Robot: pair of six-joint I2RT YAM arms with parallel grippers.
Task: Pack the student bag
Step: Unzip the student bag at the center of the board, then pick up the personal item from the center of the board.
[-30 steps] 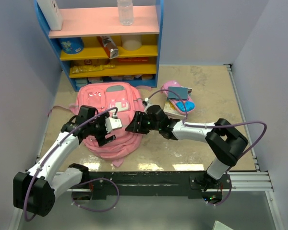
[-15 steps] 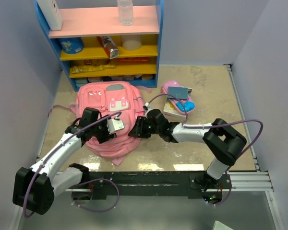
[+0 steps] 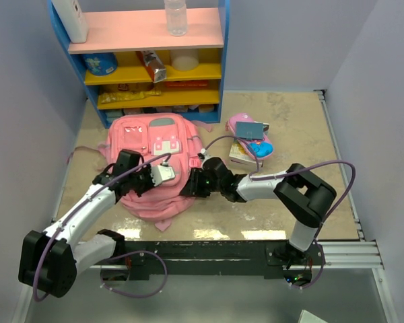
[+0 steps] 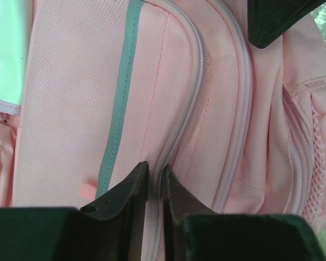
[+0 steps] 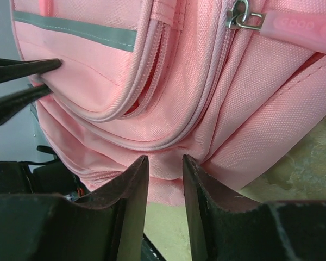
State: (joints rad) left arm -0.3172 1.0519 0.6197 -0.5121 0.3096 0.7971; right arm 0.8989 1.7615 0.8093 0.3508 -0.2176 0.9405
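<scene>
The student bag (image 3: 155, 145) is a big pink backpack lying flat on the table in front of the shelf. My left gripper (image 3: 148, 183) rests on its near left part. In the left wrist view this gripper (image 4: 155, 169) is almost closed, pinching the raised zip seam (image 4: 176, 136) of a front pocket. My right gripper (image 3: 192, 185) is at the bag's near right edge. Its jaws (image 5: 164, 160) stand partly apart, and a fold of the bag's lower edge (image 5: 168, 136) sits between the tips. A metal zip pull with a pink tab (image 5: 293, 26) shows above.
A blue, yellow and pink shelf unit (image 3: 155, 67) stands at the back with a bottle (image 3: 176, 17) on top. A small pink pencil case (image 3: 241, 122), a book and a blue item (image 3: 256, 147) lie right of the bag. Walls close both sides.
The right gripper has come down to the bag's near edge. The left jaws have closed from wide open onto the zip seam. The right jaws have narrowed.
</scene>
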